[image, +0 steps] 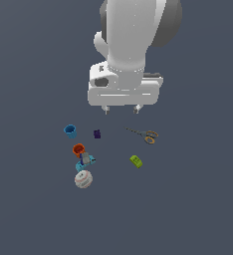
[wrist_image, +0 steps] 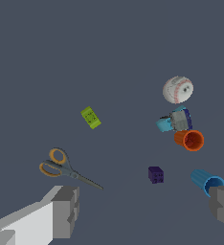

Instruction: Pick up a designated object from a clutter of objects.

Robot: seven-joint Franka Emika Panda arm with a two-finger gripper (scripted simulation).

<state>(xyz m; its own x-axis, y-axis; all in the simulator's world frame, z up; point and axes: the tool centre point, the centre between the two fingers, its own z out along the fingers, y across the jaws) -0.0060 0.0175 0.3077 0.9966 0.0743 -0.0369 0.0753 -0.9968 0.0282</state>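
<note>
The scissors (image: 144, 134) lie flat on the dark floor (image: 198, 199), untouched, at about 4 o'clock from the gripper (image: 121, 109) in the exterior view; their orange-tan loops point toward that view's right and the thin grey blades toward its left. The gripper hangs above the floor with its jaws spread wide apart and nothing between them; in the wrist view the two grey fingers (wrist_image: 66, 210) stand far apart, with the scissors (wrist_image: 66, 168) just beyond one of them.

In the exterior view the purple cube (image: 97, 133) sits at 9 o'clock from the scissors, well apart, and the blue cup (image: 70, 131) lies farther out the same way; the green block (image: 136, 161) lies at 6 o'clock from the scissors, alone. At 7 o'clock from the purple cube stands the orange cup (image: 78, 149); just below it a cyan piece (image: 85, 161) with a grey part on top, seemingly touching the cup; at 6 o'clock from that, the white ball (image: 83, 179) with red stitching, close beside it.
</note>
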